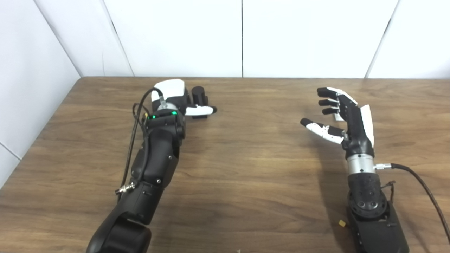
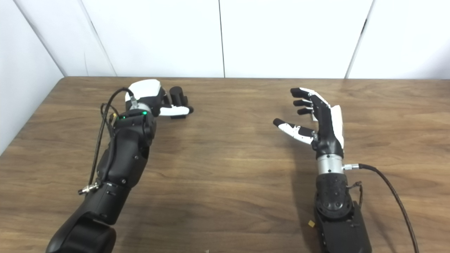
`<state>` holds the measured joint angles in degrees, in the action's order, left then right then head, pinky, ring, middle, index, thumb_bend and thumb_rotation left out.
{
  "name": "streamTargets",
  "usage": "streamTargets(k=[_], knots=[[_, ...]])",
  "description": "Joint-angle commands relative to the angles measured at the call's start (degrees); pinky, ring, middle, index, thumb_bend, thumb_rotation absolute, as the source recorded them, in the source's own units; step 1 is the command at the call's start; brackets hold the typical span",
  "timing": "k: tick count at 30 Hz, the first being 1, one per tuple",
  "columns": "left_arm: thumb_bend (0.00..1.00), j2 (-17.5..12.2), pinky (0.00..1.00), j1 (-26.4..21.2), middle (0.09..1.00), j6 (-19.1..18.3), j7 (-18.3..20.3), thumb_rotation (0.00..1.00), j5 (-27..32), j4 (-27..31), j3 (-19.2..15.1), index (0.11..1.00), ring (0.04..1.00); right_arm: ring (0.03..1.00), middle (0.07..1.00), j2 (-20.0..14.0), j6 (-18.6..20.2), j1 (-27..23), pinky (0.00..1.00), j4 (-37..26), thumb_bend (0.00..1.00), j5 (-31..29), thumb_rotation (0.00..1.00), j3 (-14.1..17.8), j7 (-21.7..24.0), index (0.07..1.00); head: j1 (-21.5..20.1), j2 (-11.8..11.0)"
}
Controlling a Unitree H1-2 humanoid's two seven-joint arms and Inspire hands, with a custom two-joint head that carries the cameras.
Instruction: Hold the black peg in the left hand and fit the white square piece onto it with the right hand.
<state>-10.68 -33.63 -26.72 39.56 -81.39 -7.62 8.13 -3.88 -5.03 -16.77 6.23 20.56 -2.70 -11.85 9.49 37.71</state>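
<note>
Nearest to me, at the bottom of the frame, both my forearms come in over the bare wood of the tabletop (image 1: 246,182), with only a tiny yellowish speck beside my right forearm at lower right.

Farther up on the right, my right hand (image 1: 342,117) hovers with fingers spread and thumb held out, gripping nothing. Just behind those fingers a small white sliver shows, which I take to be the white square piece (image 1: 338,117); most of it is hidden, so I cannot be sure of its shape or whether I touch it.

Farther still, at upper left of centre, my left hand (image 2: 154,100) is at the black peg (image 2: 177,96), which stands upright on the tabletop. My thumb lies across the front of the peg low down; whether the fingers have closed round it I cannot tell, as the back of the hand hides them.

I judge the task barely begun: peg not yet lifted, piece not yet picked up, fitting still ahead. Nothing stands between the two hands; they are well apart.
</note>
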Motion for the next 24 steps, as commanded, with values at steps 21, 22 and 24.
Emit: streamTargets(k=[21,22,24], knots=[[0.92,1.0,0.93,-4.2,0.943,-0.2,-4.7,0.79,-5.8,-1.5,2.0,0.712,0.959,0.672,0.725,-0.1,-2.5,-2.2,0.59,-1.1,0.64,0.6,0.08,0.3,-1.4,0.702,0.0,0.1],[0.92,1.0,0.94,-4.2,0.942,-0.2,-4.8,0.79,-5.8,-1.7,2.1,0.707,0.961,0.666,0.721,-0.1,-2.7,-2.2,0.58,-1.0,0.64,0.6,0.07,0.3,-1.5,0.699,-0.1,0.1],[0.91,1.1,0.94,-4.1,0.943,-0.2,-5.2,0.79,-5.8,-2.0,2.1,0.704,0.964,0.66,0.716,-0.1,-3.0,-2.1,0.57,-0.9,0.64,0.4,0.07,0.4,-1.7,0.694,-0.1,0.2]])
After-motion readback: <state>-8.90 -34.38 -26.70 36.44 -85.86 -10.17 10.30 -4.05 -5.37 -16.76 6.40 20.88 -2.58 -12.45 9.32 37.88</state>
